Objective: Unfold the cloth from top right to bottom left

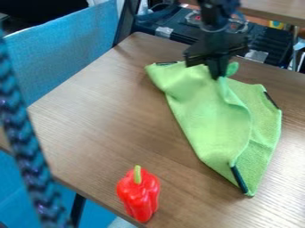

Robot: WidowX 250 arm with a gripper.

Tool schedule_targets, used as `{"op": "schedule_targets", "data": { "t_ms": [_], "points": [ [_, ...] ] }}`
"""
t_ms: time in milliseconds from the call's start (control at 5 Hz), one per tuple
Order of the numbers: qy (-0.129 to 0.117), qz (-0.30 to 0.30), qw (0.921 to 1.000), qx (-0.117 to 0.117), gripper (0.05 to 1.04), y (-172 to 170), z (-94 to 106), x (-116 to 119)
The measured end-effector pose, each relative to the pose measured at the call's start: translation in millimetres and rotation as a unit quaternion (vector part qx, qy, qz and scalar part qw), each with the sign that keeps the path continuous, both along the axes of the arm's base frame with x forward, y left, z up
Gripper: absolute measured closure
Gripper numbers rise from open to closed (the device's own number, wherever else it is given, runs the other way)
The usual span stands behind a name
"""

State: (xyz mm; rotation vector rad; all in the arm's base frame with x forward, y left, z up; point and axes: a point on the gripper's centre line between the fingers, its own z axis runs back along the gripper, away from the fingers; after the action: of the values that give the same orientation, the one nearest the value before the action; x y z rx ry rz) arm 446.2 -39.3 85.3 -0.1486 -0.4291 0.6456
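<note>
At the upper middle of the camera view, the black gripper [218,71] points down at the top part of the green cloth [208,116]. It is shut on the cloth, with a small bunched tip of fabric showing just right of the fingers. The cloth lies on the right half of the table, its upper left corner spread out to the left of the gripper. A raised fold runs from the gripper down toward the lower corner. Dark strips mark several of the cloth's edges.
A red toy pepper [139,194] stands near the front edge of the wooden table [107,116]. A blurred braided cord [24,147] crosses the left foreground. Blue fabric [65,49] is behind the table's left edge, and a black case [166,35] is behind its back edge.
</note>
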Motion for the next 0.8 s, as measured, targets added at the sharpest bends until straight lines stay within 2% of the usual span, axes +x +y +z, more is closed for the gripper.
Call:
{"op": "schedule_targets", "data": {
  "t_ms": [200, 400, 600, 800],
  "points": [
    [-0.004, 0.014, 0.9999, 0.000, 1.025, 38, 1.6, -8],
    [0.013, 0.019, 0.9997, 0.006, 1.025, 85, -16.5, -29],
    [0.001, 0.008, 1.0000, -0.006, 1.025, 122, -13.1, -48],
    [0.004, -0.022, 0.9994, -0.027, 1.027, 146, -18.6, -69]
  ]
}}
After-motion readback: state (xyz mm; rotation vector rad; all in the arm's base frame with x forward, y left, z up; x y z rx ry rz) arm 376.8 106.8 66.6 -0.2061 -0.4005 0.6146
